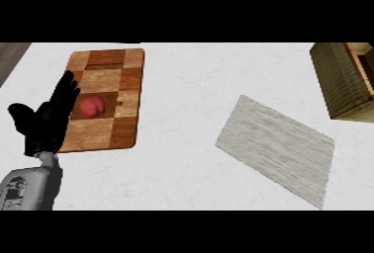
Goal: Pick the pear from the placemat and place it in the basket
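A grey woven placemat (277, 147) lies right of the counter's middle with nothing on it. The woven basket (342, 81) stands at the far right, cut off by the view's edge. No pear shows on the placemat. A small red fruit (92, 106) sits on a checkered wooden cutting board (106, 131) at the left. My left hand (45, 118) rests open at the board's left edge, fingers straight and pointing up, its fingertips close beside the red fruit. My right hand is out of view.
The white counter (182, 89) stretches between the board and the placemat. A dark strip of floor (11, 57) shows past the counter's far-left corner.
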Controlling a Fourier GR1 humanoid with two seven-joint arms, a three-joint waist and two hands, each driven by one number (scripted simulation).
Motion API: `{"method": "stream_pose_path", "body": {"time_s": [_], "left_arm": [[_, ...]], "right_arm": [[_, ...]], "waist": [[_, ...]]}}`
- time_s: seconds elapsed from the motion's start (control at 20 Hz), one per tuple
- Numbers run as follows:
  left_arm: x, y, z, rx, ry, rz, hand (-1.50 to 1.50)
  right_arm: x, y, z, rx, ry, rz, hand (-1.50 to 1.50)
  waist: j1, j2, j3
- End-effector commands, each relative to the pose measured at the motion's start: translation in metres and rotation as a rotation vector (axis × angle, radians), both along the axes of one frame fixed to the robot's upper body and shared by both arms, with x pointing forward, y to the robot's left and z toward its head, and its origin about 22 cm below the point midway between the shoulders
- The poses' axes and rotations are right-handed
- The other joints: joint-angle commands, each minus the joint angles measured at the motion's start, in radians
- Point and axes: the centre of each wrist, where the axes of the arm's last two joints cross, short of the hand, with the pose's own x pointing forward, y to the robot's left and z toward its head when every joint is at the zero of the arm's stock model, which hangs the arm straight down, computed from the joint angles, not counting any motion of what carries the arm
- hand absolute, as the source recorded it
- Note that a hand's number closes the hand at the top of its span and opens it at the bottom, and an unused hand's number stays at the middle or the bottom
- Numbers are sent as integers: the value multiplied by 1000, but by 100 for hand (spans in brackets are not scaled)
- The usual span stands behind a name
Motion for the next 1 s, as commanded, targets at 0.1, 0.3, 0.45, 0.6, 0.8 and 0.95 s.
{"method": "stream_pose_path", "body": {"time_s": [0.1,0.3,0.45,0.6,0.8,0.95], "left_arm": [[1,-8,-3,-14,-8,-21,0],[1,-12,-2,-14,-8,-20,0],[8,-4,-4,-22,20,4,0],[-3,-16,-13,-16,-1,-6,0],[-1,0,-13,4,-6,-11,0],[12,-17,-5,-12,1,-13,0]], "right_arm": [[-8,-25,-25,13,13,-5,150],[0,-10,-37,2,-4,-21,150],[6,1,-27,-53,3,-23,150],[-1,-12,-46,-75,29,-32,150],[-3,-18,-33,-91,16,-49,150],[-3,-17,-41,-122,28,-45,150]], "waist": [[7,7,1],[1,2,1],[5,5,1],[-3,1,1],[8,6,1],[2,6,1]]}}
